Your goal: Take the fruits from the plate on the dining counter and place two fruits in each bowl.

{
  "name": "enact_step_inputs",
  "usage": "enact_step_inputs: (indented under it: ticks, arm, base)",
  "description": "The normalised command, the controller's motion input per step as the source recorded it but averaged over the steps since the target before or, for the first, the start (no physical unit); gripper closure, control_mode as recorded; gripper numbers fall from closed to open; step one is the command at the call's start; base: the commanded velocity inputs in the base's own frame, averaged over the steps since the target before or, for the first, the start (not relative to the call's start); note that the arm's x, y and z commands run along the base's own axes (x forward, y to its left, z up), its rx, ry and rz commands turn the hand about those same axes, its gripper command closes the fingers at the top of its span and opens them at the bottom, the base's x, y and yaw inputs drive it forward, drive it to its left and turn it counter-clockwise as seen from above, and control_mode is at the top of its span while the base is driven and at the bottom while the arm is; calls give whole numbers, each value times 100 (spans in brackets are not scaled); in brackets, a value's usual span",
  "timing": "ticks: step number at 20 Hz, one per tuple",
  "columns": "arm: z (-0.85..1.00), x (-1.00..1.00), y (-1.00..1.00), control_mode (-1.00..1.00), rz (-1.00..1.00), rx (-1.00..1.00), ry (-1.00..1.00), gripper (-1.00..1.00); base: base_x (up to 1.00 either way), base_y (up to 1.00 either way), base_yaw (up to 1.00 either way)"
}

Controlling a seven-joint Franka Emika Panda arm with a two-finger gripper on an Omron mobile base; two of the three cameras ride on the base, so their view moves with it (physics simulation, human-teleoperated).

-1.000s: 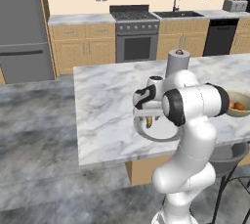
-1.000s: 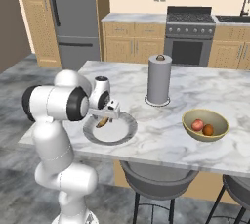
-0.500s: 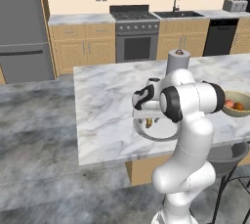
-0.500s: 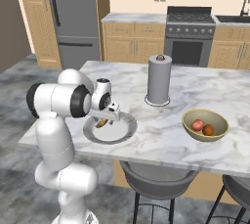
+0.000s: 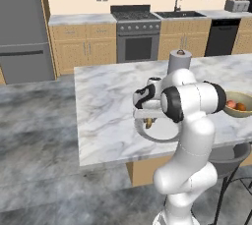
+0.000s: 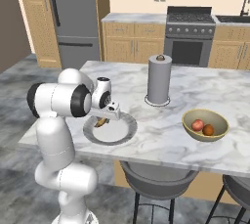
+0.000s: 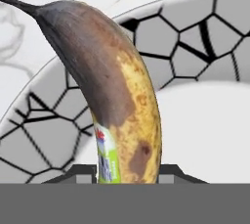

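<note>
The gripper (image 6: pixel 101 120) hangs low over the plate (image 6: pixel 122 135) near the front edge of the dining counter (image 6: pixel 146 115), its jaws drawn in on the lower end of the banana (image 7: pixel 117 105), which stands between the finger tips in the hand view. The banana is brown and blotched along its upper half, yellow below, with a small sticker close to where it is pinched. The plate's pale middle and cracked-pattern rim lie right behind it, so the fruit looks to be at or just above the plate. Farther along the counter, past a paper towel roll (image 6: pixel 159 79), a tan bowl (image 6: pixel 205 125) already holds a red fruit (image 6: pixel 197 125) and an orange fruit (image 6: pixel 208 129). The risk, as I judge it, is the hold: pinched near one end, the long curved banana could swing or slip free during the carry, or clip the plate rim on lifting.
</note>
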Motion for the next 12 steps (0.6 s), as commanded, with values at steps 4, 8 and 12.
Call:
enact_step_inputs:
  ticks: [4, 8, 12]
  arm:
    - [5, -3, 0, -100, 0, 0, 2, 100]
    - [70, -52, -21, -100, 0, 0, 0, 100]
    - [98, -44, 0, -100, -6, -4, 2, 100]
  base:
    - [0, 0, 0]
    - [0, 0, 0]
    - [0, 0, 0]
